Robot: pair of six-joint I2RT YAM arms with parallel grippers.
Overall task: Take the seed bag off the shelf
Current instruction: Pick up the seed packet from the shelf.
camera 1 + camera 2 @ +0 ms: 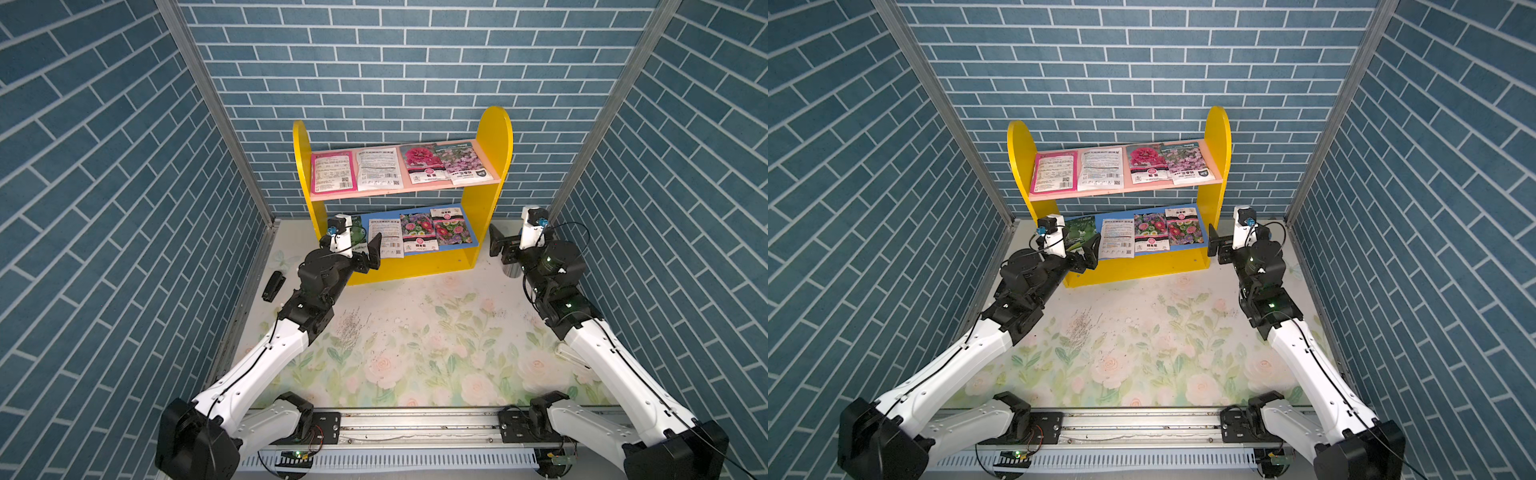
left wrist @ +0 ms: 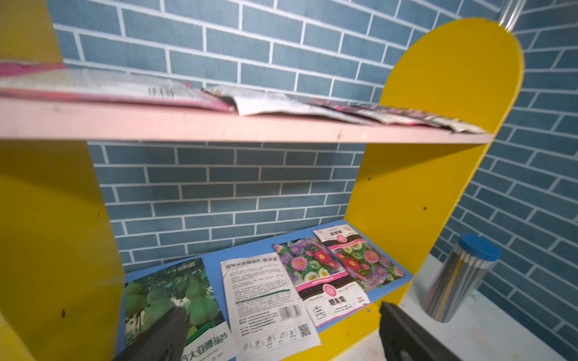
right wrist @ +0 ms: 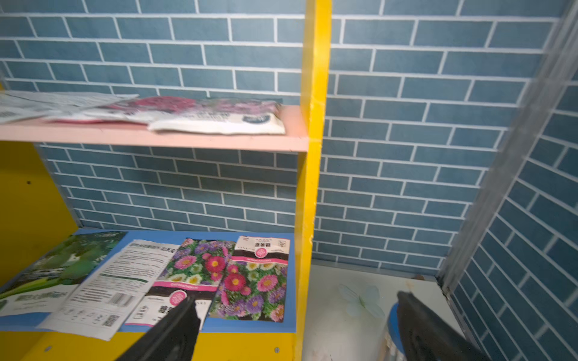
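Blue board [image 2: 214, 275]: bag [image 2: 169, 297] at left gripper [image 2: 281, 311]

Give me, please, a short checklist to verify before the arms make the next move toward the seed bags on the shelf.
1. Left end effector open and empty: ok.
2. Right end effector open and empty: ok.
3. Left aim: the green gourd bag and the white bag lie just ahead on the blue lower board: ok.
4. Edge to grasp: the white bag overhangs the board's front: ok.
5. Right aim: in the right wrist view the yellow side panel lines up between its jaws, not a bag: not ok.
6. Clearance between the silver canister and the right end effector: cannot tell.
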